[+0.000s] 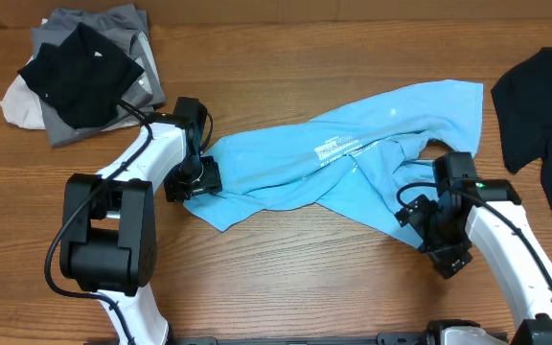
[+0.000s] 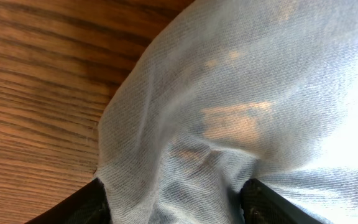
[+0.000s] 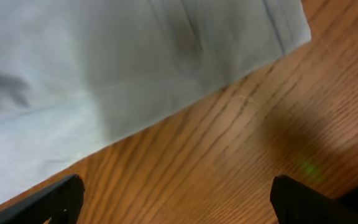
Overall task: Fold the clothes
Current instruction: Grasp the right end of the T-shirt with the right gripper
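Wrist views: left jaws pinch the blue shirt [image 2: 260, 93]; right jaws hang spread over the bench [image 3: 229, 143] and should grip the near hem before any lifting.

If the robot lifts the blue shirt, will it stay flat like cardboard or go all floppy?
Probably floppy: the blue shirt already lies twisted and rumpled on the table. It looks thin and light, since brightness glows through the cloth bunched at the left gripper. It would likely sag and drag, not slide stiffly.
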